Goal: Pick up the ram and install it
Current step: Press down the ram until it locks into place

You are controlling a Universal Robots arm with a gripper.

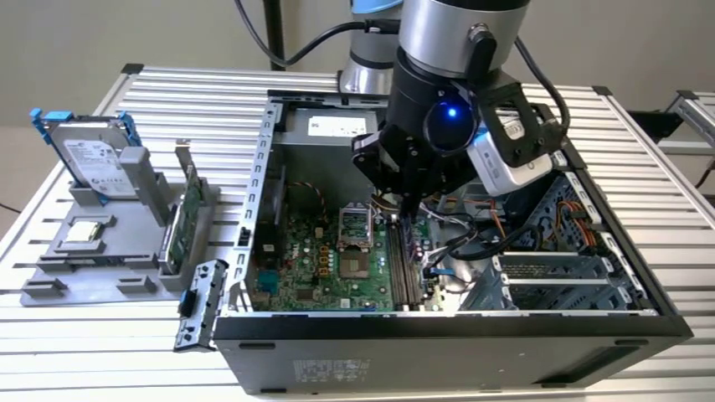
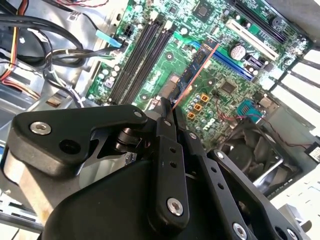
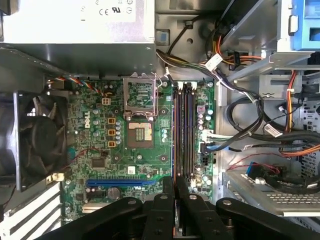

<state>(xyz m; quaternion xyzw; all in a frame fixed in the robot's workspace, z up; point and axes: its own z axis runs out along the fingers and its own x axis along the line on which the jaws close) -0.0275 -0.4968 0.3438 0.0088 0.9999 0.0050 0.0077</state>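
Observation:
The ram (image 3: 175, 181) appears as a thin dark board seen edge-on, pinched between the black fingers of my gripper (image 3: 175, 192). The gripper is shut on it. In the exterior view the gripper (image 1: 409, 205) hangs inside the open computer case (image 1: 447, 327), just above the far end of the memory slots (image 1: 404, 264). In the first wrist view the ram's edge lines up with the slot nearest the processor socket, among the long black slots (image 3: 184, 135) on the green motherboard (image 3: 145, 160). The second wrist view has the shut fingers (image 2: 167, 150) over the same board, with the slots (image 2: 140, 60) beyond.
Bundled cables (image 3: 250, 125) and a drive cage (image 1: 558, 268) crowd the slots on one side. The processor socket (image 3: 140, 107) and a black fan (image 3: 35, 140) lie on the other. On the exterior view's left, a grey jig (image 1: 90, 251) holds a hard drive (image 1: 95, 155) and a green card (image 1: 184, 222).

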